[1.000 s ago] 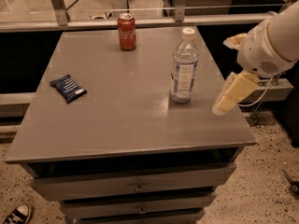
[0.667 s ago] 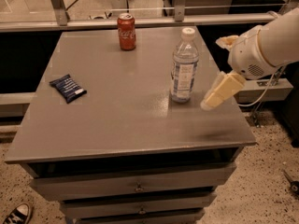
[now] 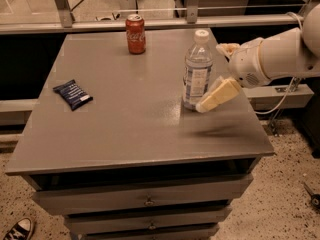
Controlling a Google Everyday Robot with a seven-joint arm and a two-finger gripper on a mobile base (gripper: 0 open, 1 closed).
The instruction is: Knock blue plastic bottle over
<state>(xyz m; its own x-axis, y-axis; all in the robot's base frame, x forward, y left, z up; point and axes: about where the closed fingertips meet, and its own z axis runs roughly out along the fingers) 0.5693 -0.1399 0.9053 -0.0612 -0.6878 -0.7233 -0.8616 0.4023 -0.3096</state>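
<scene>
The blue plastic bottle (image 3: pixel 196 74), clear with a white cap and a white-and-blue label, stands upright on the right half of the grey table (image 3: pixel 125 119). My gripper (image 3: pixel 213 79) reaches in from the right on a white arm and is open. Its near cream finger (image 3: pixel 218 96) lies low against the bottle's right side near the base. The far finger (image 3: pixel 226 48) shows just right of the bottle's neck.
A red Coca-Cola can (image 3: pixel 135 33) stands at the table's far edge. A small dark blue snack packet (image 3: pixel 73 94) lies at the left. Drawers (image 3: pixel 147 200) sit below the tabletop. A rail and glass run behind. A cable hangs at the right.
My gripper has moved left and lower, from well right of the bottle to right beside its base. The bottle, the can and the packet have not moved.
</scene>
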